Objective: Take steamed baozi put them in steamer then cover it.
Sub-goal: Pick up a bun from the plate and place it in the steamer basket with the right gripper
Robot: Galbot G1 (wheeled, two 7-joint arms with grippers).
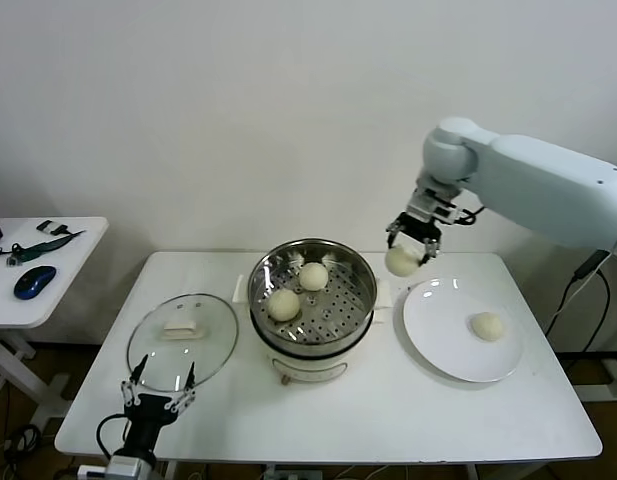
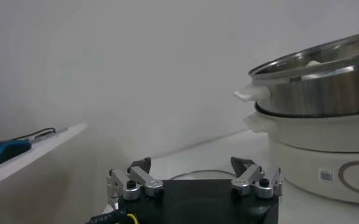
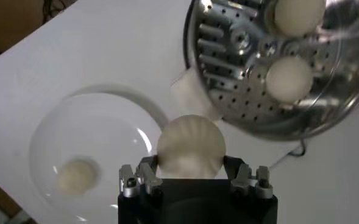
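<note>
Nearest the head camera, the left gripper (image 1: 159, 392) hangs spread at the table's (image 1: 388, 420) six-o'clock edge, just below the cover (image 1: 182, 340). The right wrist view alone shows the carried baozi's (image 3: 191, 146) pleated top, pinched by the right gripper (image 1: 412, 245) above the gap between steamer (image 1: 312, 292) and plate (image 1: 462, 330). A white wall (image 1: 238, 110) backs the table; a side table (image 1: 43, 268) stands at nine o'clock. Two baozi (image 1: 283, 304) (image 1: 313, 276) sit in the steamer, one (image 1: 487, 325) on the plate.
</note>
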